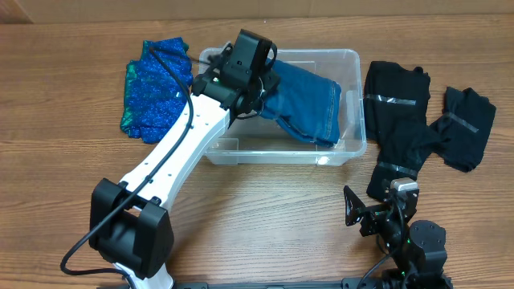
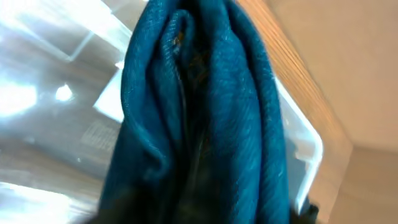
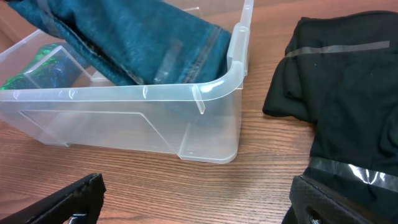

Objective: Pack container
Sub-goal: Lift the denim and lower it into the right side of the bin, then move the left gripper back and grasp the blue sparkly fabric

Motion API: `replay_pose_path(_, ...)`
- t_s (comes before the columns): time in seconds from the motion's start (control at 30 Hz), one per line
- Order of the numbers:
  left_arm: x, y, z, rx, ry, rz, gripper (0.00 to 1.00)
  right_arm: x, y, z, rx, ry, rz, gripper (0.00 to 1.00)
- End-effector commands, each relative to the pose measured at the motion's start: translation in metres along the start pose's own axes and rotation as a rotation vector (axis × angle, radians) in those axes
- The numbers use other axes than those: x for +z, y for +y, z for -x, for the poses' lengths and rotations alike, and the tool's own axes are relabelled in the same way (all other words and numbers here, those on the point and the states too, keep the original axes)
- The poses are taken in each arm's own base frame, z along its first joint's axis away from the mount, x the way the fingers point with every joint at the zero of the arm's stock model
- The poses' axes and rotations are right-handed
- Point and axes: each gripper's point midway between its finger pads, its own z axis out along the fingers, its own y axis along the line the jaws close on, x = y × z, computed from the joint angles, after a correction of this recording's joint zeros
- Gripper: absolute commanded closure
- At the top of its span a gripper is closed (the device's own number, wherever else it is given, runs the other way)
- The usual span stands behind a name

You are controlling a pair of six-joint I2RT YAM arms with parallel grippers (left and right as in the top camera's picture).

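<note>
1. while the jeans [image 1: 309, 100] lie mostly inside the container [image 1: 273, 151] with their left end lifted above the rim, the step in hand looks to be lowering this garment into the bin.
2. the left gripper [image 1: 259, 90] hangs over the container's left end. its fingers are hidden by cloth, but the left wrist view is filled with bunched denim [image 2: 199, 124] drawn up toward the camera, so i judge it at the jeans, its jaws easing open.
3. the right gripper [image 3: 196, 193] waits near the table's near edge, toward the right corner, with its jaws spread wide and nothing between them.
4. the next move probably calls for setting the raised end down inside the left wall, letting go, and rising straight up so no fold trails out over the rim.
5. the container sits by the middle of the far edge, mouth facing up, standing flat on the table [image 1: 64, 160]. its long axis runs left to right along that edge.
6. the jeans lie roughly along that same axis, slanting a little toward the near right corner of the bin.
7. waiting to be packed, it seems: a sparkly blue-green cloth [image 1: 152, 88] just beside the container's left end, and black garments [image 1: 401, 120] near its right end, toward the far right corner.
</note>
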Motion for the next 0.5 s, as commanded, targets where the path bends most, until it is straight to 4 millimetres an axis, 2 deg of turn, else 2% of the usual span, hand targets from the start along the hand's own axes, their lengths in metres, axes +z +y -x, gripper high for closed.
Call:
replay_pose_path(0.0,-0.074,-0.036,0.029,0.278,-0.028,-0.172,0.13,0.000,0.000,-0.004,0.006,0.011,0.001,0.00)
replay_pose_path(0.07,-0.113,-0.015,0.063,0.342,-0.100,-0.137,0.00,0.000,0.000,-0.004,0.006,0.011,0.001,0.00)
replay_pose_path(0.13,-0.137,0.010,0.090,0.361,-0.147,-0.085,0.00,0.000,0.000,-0.004,0.006,0.011,0.001,0.00)
replay_pose_path(0.23,-0.160,0.068,0.141,0.337,-0.208,0.047,0.00,0.000,0.000,-0.004,0.006,0.011,0.001,0.00)
replay_pose_path(0.27,-0.164,0.096,0.161,0.308,-0.216,0.106,0.00,0.000,0.000,-0.004,0.006,0.011,0.001,0.00)
replay_pose_path(0.33,-0.164,0.133,0.187,0.296,-0.207,0.162,0.00,0.000,0.000,-0.004,0.006,0.011,0.001,0.00)
replay_pose_path(0.37,-0.157,0.154,0.200,0.307,-0.174,0.165,0.00,0.000,0.000,-0.004,0.006,0.011,0.002,0.00)
replay_pose_path(0.47,-0.119,0.211,0.219,0.288,-0.044,0.164,0.00,0.000,0.000,-0.004,0.006,0.011,0.002,0.00)
